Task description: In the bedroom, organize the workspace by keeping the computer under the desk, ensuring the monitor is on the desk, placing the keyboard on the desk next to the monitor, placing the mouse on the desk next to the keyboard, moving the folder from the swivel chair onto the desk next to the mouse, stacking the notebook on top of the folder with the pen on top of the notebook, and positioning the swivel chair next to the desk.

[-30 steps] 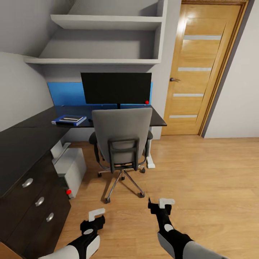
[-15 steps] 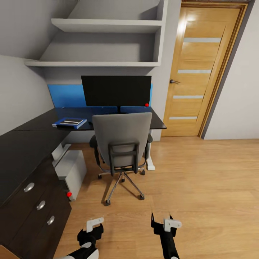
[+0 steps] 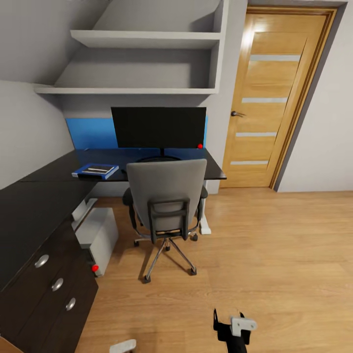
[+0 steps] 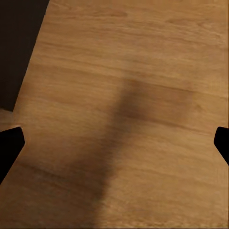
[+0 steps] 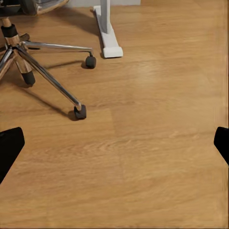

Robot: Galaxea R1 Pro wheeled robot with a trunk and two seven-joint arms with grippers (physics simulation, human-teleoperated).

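Since a second ago the head view has barely shifted, but both arms have sunk toward its lower edge, the room itself unmoved. The chair (image 3: 166, 206) stands tucked at the desk (image 3: 44, 191), the monitor (image 3: 158, 127) on top, the computer (image 3: 97, 234) underneath, a blue folder or notebook (image 3: 95, 170) on the desktop; which, I cannot tell. This looks like drawing back with the work done. Next comes staying back from the desk. The right gripper (image 3: 234, 327) and left gripper (image 4: 114, 152) hang over floor, fingers wide and empty, well apart from everything.
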